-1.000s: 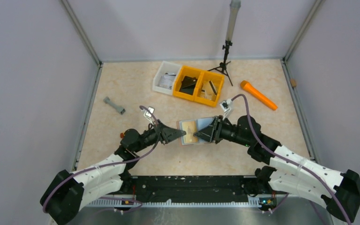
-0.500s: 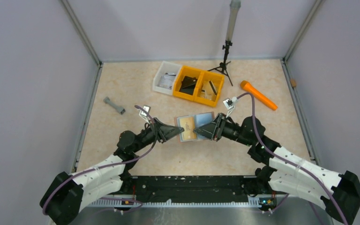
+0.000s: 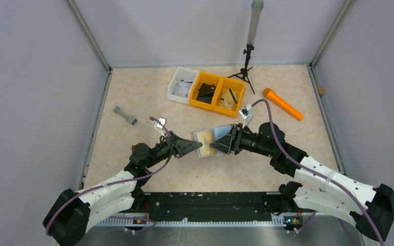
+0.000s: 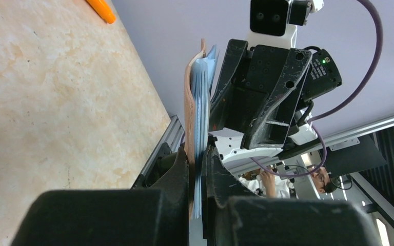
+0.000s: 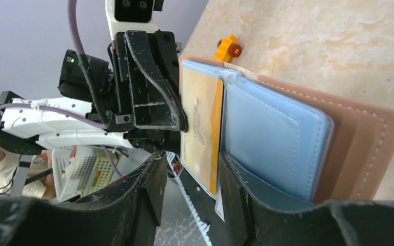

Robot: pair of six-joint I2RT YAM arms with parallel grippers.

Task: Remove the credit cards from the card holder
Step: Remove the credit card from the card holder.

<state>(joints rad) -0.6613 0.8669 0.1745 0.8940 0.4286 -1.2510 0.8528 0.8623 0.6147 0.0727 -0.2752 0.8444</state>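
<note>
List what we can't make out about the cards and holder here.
- Card count: right wrist shows one orange card in the card holder; pockets hide any others.
- Holder's inside: left wrist sees it edge-on, clamped in the left gripper.
- Top view: cards too small; right gripper overlaps the holder.
- Yellow bins: contents too small, top view.

The worktop (image 3: pixel 149 92) is holding yellow boxes (image 3: pixel 204 106) at twelve o'clock, an orange stick (image 3: pixel 283 104) at two, a grey piece (image 3: pixel 125 115) at nine.

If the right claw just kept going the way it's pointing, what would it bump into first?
The yellow card in the open card holder, which stands between the fingers of the right gripper. Behind it, probably the left gripper clamping the holder.
</note>
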